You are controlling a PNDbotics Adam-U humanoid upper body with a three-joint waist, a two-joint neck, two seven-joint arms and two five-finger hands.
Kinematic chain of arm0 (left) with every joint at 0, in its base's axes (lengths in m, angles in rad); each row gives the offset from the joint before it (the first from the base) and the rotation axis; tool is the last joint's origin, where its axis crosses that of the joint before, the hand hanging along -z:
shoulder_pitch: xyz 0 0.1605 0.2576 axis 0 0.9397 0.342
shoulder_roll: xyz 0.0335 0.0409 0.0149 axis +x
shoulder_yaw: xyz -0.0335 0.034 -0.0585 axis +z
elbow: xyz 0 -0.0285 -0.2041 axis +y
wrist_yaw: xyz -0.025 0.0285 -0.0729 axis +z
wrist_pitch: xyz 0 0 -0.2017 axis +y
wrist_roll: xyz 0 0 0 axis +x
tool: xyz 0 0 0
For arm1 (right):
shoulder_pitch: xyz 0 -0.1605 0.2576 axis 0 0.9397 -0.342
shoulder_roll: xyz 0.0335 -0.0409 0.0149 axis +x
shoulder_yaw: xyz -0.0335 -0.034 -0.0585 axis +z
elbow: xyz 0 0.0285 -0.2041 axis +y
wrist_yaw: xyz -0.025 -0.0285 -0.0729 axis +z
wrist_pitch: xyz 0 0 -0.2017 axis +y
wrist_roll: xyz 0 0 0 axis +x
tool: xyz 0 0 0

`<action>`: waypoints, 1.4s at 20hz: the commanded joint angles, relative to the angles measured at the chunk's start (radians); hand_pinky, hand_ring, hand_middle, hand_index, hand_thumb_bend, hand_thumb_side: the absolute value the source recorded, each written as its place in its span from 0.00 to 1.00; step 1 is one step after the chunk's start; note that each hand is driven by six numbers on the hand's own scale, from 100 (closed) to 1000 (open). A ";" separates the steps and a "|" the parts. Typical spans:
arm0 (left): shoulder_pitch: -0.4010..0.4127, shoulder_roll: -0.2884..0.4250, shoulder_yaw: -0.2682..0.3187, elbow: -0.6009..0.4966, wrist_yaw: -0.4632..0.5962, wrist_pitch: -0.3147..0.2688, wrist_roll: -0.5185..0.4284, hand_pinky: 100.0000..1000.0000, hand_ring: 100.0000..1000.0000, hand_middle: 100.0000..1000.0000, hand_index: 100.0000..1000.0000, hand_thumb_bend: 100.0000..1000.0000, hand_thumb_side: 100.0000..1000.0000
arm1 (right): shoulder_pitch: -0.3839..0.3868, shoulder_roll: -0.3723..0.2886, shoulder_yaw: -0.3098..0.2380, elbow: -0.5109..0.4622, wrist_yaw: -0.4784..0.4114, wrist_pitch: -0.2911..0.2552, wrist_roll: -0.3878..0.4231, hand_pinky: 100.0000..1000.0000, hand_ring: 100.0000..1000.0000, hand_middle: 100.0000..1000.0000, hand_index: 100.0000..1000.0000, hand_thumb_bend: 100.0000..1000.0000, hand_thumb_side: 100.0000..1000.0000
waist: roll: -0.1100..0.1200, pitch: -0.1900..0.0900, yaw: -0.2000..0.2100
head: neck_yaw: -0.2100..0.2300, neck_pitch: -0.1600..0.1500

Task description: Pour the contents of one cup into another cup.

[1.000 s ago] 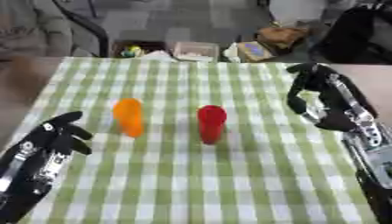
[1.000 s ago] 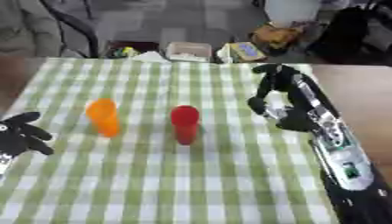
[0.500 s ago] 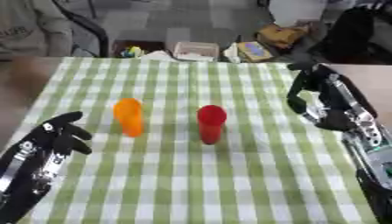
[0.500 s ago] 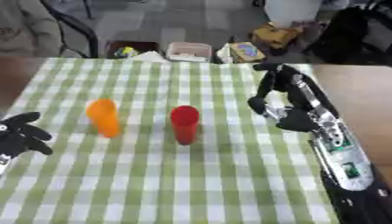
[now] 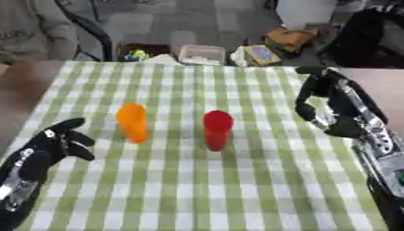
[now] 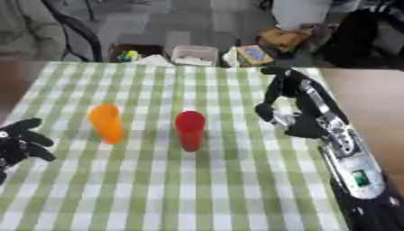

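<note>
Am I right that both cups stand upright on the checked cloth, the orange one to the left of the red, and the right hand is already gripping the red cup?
Not quite. The right hand holds nothing; it hangs apart from the red cup, off to its right, as the left eye view shows. The rest holds: both cups stand upright on the checked cloth, the orange cup on the left.

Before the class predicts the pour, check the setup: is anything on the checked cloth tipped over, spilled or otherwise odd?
Nothing stands out. The orange cup and the red cup both stand upright, side by side and apart, with no spill on the checked cloth. Neither the right hand nor the left hand touches a cup.
</note>
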 commanded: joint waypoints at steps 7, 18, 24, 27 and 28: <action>-0.012 0.001 0.009 0.003 0.138 0.095 0.098 0.78 0.59 0.60 0.85 0.59 1.00 | -0.015 -0.016 -0.008 -0.008 -0.007 0.000 -0.001 0.41 0.42 0.38 0.82 0.49 0.47 | 0.001 -0.019 -0.001 | -0.009 -0.010; -0.009 0.011 0.024 -0.033 0.154 0.006 -0.078 0.76 0.67 0.70 1.00 0.87 0.32 | -0.015 -0.016 -0.009 -0.007 -0.005 0.002 -0.003 0.40 0.42 0.38 0.83 0.49 0.46 | 0.003 -0.017 -0.001 | -0.014 -0.009; -0.005 0.025 0.039 -0.032 -0.004 0.019 -0.021 0.70 0.64 0.71 0.99 0.48 0.29 | -0.019 -0.019 -0.005 -0.001 -0.002 -0.002 0.008 0.42 0.44 0.41 0.84 0.57 0.37 | 0.002 -0.017 -0.001 | -0.015 -0.009; -0.006 0.036 0.033 -0.024 -0.053 0.028 0.036 0.69 0.64 0.72 1.00 0.47 0.29 | -0.022 -0.021 -0.003 0.009 -0.002 -0.006 0.015 0.42 0.45 0.43 0.85 0.57 0.37 | 0.003 -0.018 -0.001 | -0.014 -0.010; -0.007 0.041 0.031 -0.016 -0.061 0.032 0.050 0.68 0.64 0.73 1.00 0.45 0.29 | -0.022 -0.022 -0.003 0.011 -0.003 -0.007 0.017 0.42 0.45 0.43 0.85 0.57 0.37 | 0.003 -0.018 -0.001 | -0.013 -0.010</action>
